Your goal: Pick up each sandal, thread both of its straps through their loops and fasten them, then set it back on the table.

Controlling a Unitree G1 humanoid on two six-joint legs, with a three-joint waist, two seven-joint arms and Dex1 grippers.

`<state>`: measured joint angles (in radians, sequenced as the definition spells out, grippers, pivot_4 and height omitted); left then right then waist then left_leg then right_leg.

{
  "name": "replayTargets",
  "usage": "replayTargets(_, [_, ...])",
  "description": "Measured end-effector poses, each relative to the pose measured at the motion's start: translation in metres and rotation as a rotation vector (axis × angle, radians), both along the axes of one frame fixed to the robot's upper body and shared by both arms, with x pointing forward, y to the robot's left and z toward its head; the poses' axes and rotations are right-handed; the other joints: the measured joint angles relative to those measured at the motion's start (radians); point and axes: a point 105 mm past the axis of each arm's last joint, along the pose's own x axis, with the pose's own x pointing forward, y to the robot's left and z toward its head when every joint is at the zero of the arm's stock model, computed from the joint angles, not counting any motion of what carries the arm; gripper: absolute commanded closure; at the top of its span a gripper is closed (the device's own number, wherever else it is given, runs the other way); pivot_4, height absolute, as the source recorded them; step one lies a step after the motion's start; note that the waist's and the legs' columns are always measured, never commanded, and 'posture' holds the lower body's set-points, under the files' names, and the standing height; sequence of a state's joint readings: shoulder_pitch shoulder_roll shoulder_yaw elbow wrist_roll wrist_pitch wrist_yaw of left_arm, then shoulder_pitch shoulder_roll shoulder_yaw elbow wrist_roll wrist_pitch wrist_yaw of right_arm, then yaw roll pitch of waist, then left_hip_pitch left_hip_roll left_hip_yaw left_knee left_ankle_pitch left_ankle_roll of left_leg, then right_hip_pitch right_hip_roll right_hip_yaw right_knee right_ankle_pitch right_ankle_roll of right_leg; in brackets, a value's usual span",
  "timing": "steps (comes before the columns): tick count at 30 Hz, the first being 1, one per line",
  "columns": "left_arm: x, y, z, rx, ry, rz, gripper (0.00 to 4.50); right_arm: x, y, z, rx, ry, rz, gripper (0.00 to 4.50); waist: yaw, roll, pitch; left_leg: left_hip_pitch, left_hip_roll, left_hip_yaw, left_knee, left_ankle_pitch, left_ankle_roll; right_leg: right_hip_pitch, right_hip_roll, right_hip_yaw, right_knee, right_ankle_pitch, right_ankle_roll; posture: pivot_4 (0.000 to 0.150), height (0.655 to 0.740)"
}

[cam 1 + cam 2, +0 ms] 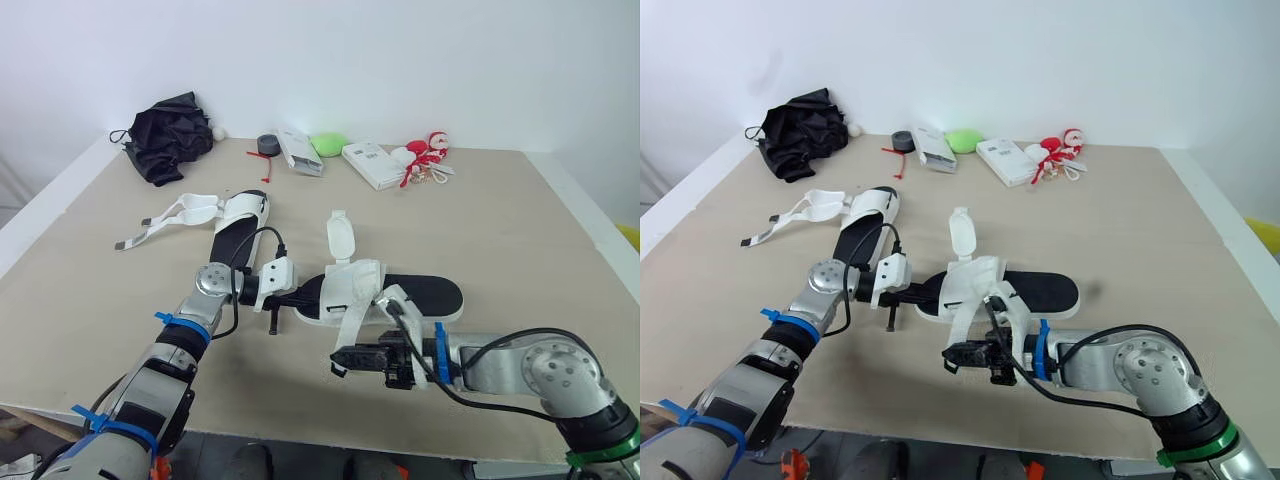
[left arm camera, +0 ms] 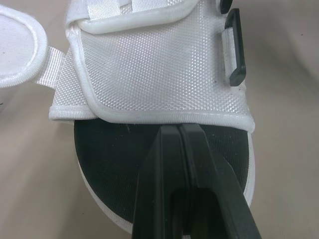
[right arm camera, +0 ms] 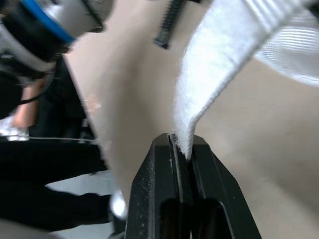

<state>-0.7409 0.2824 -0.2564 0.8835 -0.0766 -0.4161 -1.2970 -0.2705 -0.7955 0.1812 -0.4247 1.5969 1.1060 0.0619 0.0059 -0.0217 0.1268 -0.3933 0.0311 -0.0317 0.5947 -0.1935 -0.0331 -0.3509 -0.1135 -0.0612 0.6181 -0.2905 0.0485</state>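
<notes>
Presently my right hand [image 3: 182, 144] pinches the strap [image 3: 214, 74] tip of the sandal [image 1: 430, 292] by the front edge of the bench [image 1: 520, 230]; my left hand [image 2: 178, 128], closed empty, rests on its left end.

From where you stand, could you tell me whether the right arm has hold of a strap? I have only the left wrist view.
Observer: Yes. The right jaws are shut on the tip of a white strap, which runs up from them to the near sandal.
Operator: Thank you. And where is the other sandal, please?
Observer: The second sandal lies on the table, farther from the robot and to the robot's left of the near one, with its straps unfastened and splayed out to the robot's left.
</notes>
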Motion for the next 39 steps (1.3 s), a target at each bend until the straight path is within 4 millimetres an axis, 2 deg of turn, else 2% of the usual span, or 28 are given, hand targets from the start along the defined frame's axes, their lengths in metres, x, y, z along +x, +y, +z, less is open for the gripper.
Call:
replayTargets(6, [0.000, 0.000, 0.000, -0.001, -0.001, 0.000, 4.50, -0.003, -0.005, 0.007, 0.051, 0.056, 0.029, 4.46, 0.000, 0.001, 0.001, 0.000, 0.000, 0.000, 0.000, -0.001, 0.000, 0.000, -0.003, -0.001, -0.001, 0.000, 0.000, 0.150, 0.7400])
replayTargets(8, [0.000, 0.000, 0.000, -0.001, -0.001, 0.000, 4.50, -0.006, -0.005, 0.015, 0.075, 0.064, 0.065, 4.46, 0.000, 0.002, 0.001, -0.001, 0.000, 0.000, 0.000, -0.001, 0.000, 0.000, -0.004, -0.002, -0.003, 0.000, 0.000, 0.150, 0.7400])
replayTargets(9, [0.000, 0.000, 0.000, -0.001, -0.002, 0.002, 4.50, -0.003, -0.008, 0.027, 0.092, 0.063, 0.096, 4.46, 0.000, 0.003, 0.002, 0.000, 0.000, 0.001, 0.000, -0.001, 0.000, -0.001, -0.004, -0.003, -0.004, 0.000, 0.000, 0.150, 0.7400])
replayTargets(10, [0.000, 0.000, 0.001, -0.001, -0.003, 0.003, 4.50, 0.007, -0.013, 0.041, 0.088, 0.037, 0.104, 4.46, 0.000, 0.006, 0.003, 0.000, 0.000, 0.001, 0.000, -0.001, 0.000, -0.001, -0.004, -0.004, -0.004, 0.000, 0.000, 0.150, 0.7400])
replayTargets(11, [0.001, 0.000, 0.001, -0.003, -0.004, 0.006, 4.50, 0.028, -0.024, 0.069, 0.093, -0.031, 0.083, 4.46, 0.001, 0.007, 0.004, -0.002, -0.001, 0.003, 0.000, -0.001, 0.000, -0.004, -0.005, -0.005, -0.006, 0.000, 0.000, 0.150, 0.7400])
replayTargets(12, [0.000, -0.001, 0.000, -0.004, -0.003, 0.003, 4.50, 0.036, -0.031, 0.082, 0.098, -0.055, 0.070, 4.46, 0.002, 0.004, 0.002, -0.003, 0.000, 0.002, 0.000, -0.001, 0.001, -0.004, -0.005, -0.007, -0.006, 0.000, 0.000, 0.150, 0.7400])
replayTargets(14, [0.000, -0.001, 0.001, -0.004, -0.002, 0.000, 4.50, 0.038, -0.033, 0.081, 0.093, -0.035, 0.076, 4.46, 0.002, 0.000, 0.000, -0.003, 0.000, 0.002, 0.000, -0.001, 0.001, -0.004, -0.005, -0.009, -0.006, 0.001, 0.001, 0.150, 0.7400])
replayTargets(17, [0.000, -0.002, 0.002, -0.009, -0.004, -0.003, 4.50, 0.071, -0.043, 0.089, 0.012, -0.026, 0.030, 4.46, 0.003, 0.010, 0.002, -0.004, -0.003, 0.009, 0.000, -0.002, 0.001, -0.007, -0.007, -0.008, -0.006, 0.009, 0.006, 0.150, 0.7400])
replayTargets(18, [0.000, -0.003, 0.002, -0.011, -0.003, -0.006, 4.50, 0.081, -0.046, 0.092, -0.005, -0.035, 0.008, 4.46, 0.004, 0.009, 0.001, -0.005, -0.003, 0.010, 0.001, -0.002, 0.002, -0.007, -0.006, -0.009, -0.006, 0.010, 0.007, 0.150, 0.7400])
replayTargets(21, [-0.001, -0.005, 0.002, -0.013, -0.001, -0.013, 4.50, 0.097, -0.042, 0.086, -0.049, -0.014, 0.018, 4.46, 0.006, 0.008, -0.001, -0.007, -0.003, 0.010, 0.001, -0.002, 0.002, -0.007, -0.006, -0.011, -0.006, 0.010, 0.007, 0.150, 0.7400])
replayTargets(25, [-0.002, -0.007, 0.003, -0.017, -0.010, -0.018, 4.50, 0.105, -0.032, 0.071, -0.091, 0.041, 0.076, 4.46, 0.007, 0.011, -0.001, -0.013, -0.003, 0.010, 0.005, -0.001, 0.002, -0.011, -0.006, -0.011, -0.006, 0.018, 0.008, 0.150, 0.7400])
replayTargets(29, [-0.002, -0.007, 0.003, -0.021, -0.016, -0.015, 4.50, 0.106, -0.032, 0.072, -0.104, 0.043, 0.106, 4.46, 0.007, 0.010, -0.001, -0.015, -0.004, 0.010, 0.006, -0.001, 0.003, -0.012, -0.005, -0.011, -0.006, 0.020, 0.009, 0.150, 0.7400])
replayTargets(39, [-0.002, -0.006, 0.002, -0.027, -0.020, 0.003, 4.50, 0.098, -0.039, 0.055, -0.160, 0.107, 0.165, 4.46, 0.007, 0.010, -0.002, -0.014, -0.004, 0.010, 0.006, -0.001, 0.002, -0.013, -0.005, -0.012, -0.005, 0.021, 0.009, 0.150, 0.7400])
